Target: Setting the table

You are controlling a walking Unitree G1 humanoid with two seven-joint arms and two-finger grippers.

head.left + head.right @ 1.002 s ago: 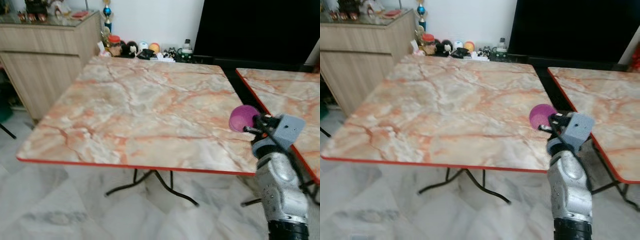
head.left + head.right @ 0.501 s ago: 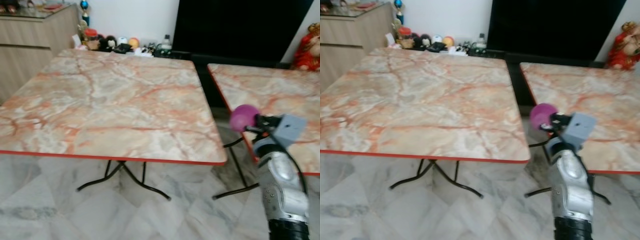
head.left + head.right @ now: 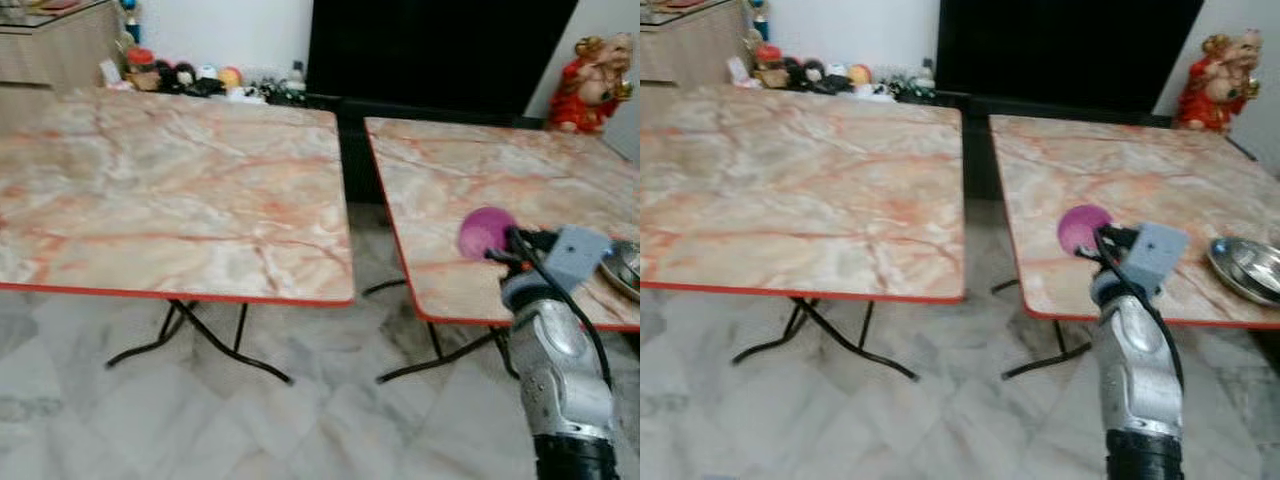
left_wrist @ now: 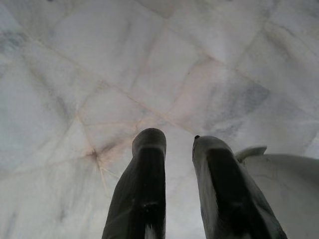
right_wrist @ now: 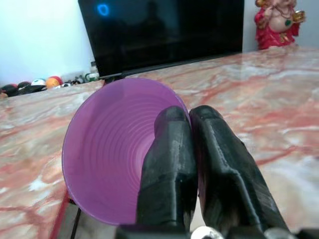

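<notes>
Your view swung rightward over the last second: the left marble-patterned desk with the red edge [image 3: 170,190] slid aside and the right marble-patterned desk [image 3: 480,190] came before you, with a shiny metal plate [image 3: 1248,268] at its near right edge. Your right pincer [image 5: 192,149] was clenched on the rim of the purple ribbed plastic cup [image 5: 117,149], carried above that desk's near edge. Your left pincer [image 4: 179,164] hung slightly parted over the pale floor tiles [image 4: 149,64]. The turn likely meant the cup belonged beside that plate.
</notes>
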